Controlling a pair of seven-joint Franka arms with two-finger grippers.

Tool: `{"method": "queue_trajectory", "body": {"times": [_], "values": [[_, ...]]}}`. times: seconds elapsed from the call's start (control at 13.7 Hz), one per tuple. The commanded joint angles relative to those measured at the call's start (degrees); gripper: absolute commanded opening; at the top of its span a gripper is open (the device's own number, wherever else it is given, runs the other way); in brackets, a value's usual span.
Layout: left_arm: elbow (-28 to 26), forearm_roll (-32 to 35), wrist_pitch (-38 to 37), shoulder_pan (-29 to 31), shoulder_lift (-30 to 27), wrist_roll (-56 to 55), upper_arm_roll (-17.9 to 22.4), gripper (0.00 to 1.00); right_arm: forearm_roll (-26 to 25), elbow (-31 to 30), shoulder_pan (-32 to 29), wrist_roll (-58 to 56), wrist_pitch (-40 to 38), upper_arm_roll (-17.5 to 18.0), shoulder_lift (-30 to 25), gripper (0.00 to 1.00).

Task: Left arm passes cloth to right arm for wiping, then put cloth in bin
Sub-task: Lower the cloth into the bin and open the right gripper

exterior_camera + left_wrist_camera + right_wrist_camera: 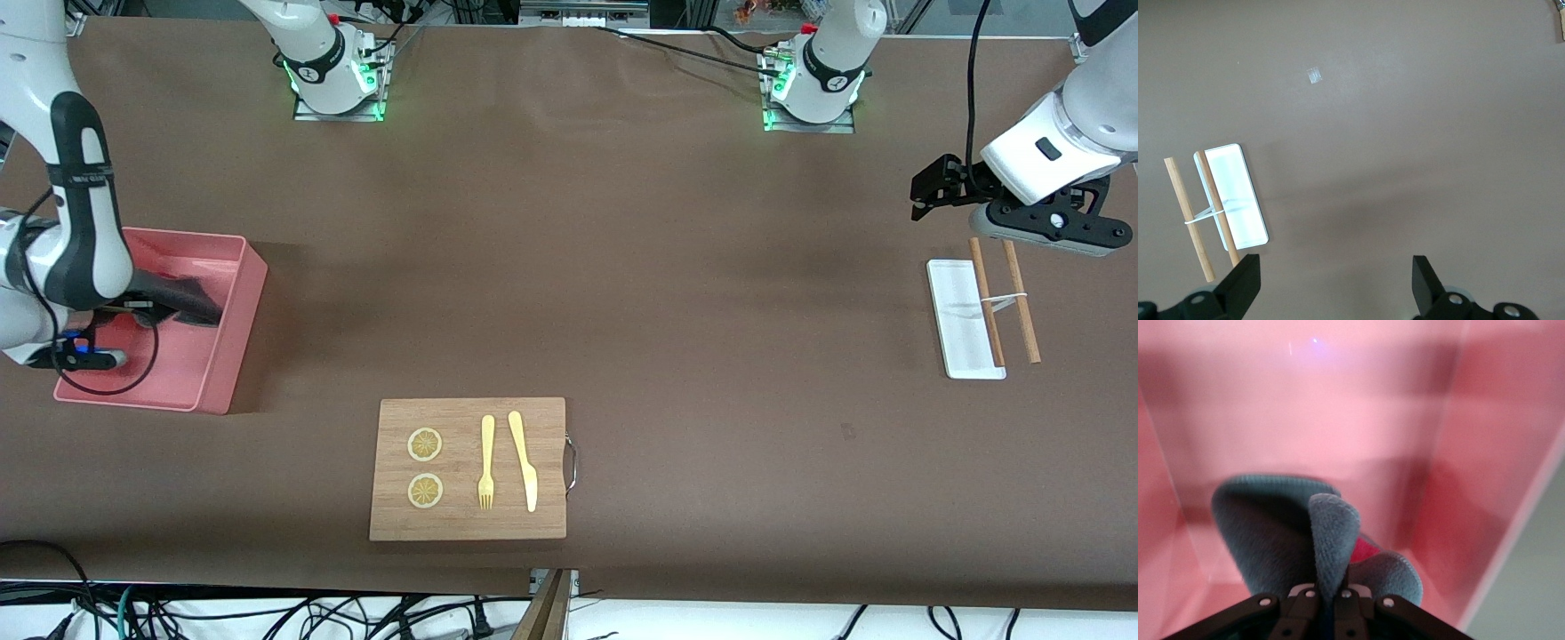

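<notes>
My right gripper (147,305) hangs inside the pink bin (242,307) at the right arm's end of the table. It is shut on a fold of the cloth (191,300). In the right wrist view the gripper (1328,592) pinches the cloth (1271,533), dark grey face out with a bit of magenta showing, well above the bin's floor (1338,420). My left gripper (929,191) is open and empty, up over the table at the left arm's end. In the left wrist view the gripper (1336,287) has its jaws wide apart over bare table.
A flat white tray (960,320) with two tied wooden sticks (1021,302) lies under the left arm; both show in the left wrist view, the tray (1238,193) and the sticks (1188,217). A wooden cutting board (468,516) with lemon slices, a fork and a knife lies near the front camera.
</notes>
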Motion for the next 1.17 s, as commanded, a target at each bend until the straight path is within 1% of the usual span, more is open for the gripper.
{"method": "queue_trajectory", "body": {"times": [0.0, 0.07, 0.15, 0.22, 0.29, 0.44, 0.59, 0.73, 0.81, 0.95, 1.03, 1.1], "values": [[0.7, -0.3, -0.5, 0.4, 0.0, -0.1, -0.3, 1.00, 1.3, -2.1, -0.2, -0.1, 5.3, 0.2, 0.8, 0.05], [0.7, -0.3, -0.5, 0.4, 0.0, -0.1, -0.3, 1.00, 1.3, -2.1, -0.2, -0.1, 6.2, 0.2, 1.0, 0.43], [0.7, -0.3, -0.5, 0.4, 0.0, -0.1, -0.3, 1.00, 1.3, -2.1, -0.2, -0.4, 6.2, 0.2, 0.9, 0.92], [0.7, -0.3, -0.5, 0.4, 0.0, -0.1, -0.3, 1.00, 1.3, -1.9, -0.2, -0.7, 5.8, 0.1, 0.1, 1.00], [0.7, -0.3, -0.5, 0.4, 0.0, -0.1, -0.3, 1.00, 1.3, -1.7, -0.2, -0.9, 5.6, 0.1, -1.3, 1.00], [0.7, -0.3, -0.5, 0.3, 0.0, -0.2, -0.3, 1.00, 1.3, -1.4, -0.3, -1.1, 3.8, 0.2, -6.2, 1.00], [0.7, -0.3, -0.5, 0.3, 0.0, -0.2, -0.4, 1.00, 0.9, 0.0, -0.2, -1.1, -2.4, 1.0, -12.4, 1.00], [0.7, -0.3, -0.5, 0.3, 0.0, -0.2, -0.3, 1.00, 0.4, 2.8, 0.1, -0.5, -8.8, 4.7, -17.0, 1.00], [0.7, -0.3, -0.5, 0.3, 0.0, -0.2, -0.4, 1.00, 0.4, 3.7, 0.2, -0.5, -11.4, 5.8, -18.6, 1.00], [0.7, -0.3, -0.6, 0.3, 0.0, -0.2, -0.4, 1.00, 0.5, 3.9, 0.3, -0.5, -12.8, 8.3, -22.0, 1.00], [0.7, -0.3, -0.6, 0.3, 0.0, -0.2, -0.4, 1.00, 0.5, 3.9, 0.3, -0.4, -14.0, 10.0, -23.5, 1.00], [0.7, -0.3, -0.6, 0.3, 0.0, -0.2, -0.4, 1.00, 0.5, 3.9, 0.3, -0.4, -15.7, 12.4, -25.0, 1.00]]}}
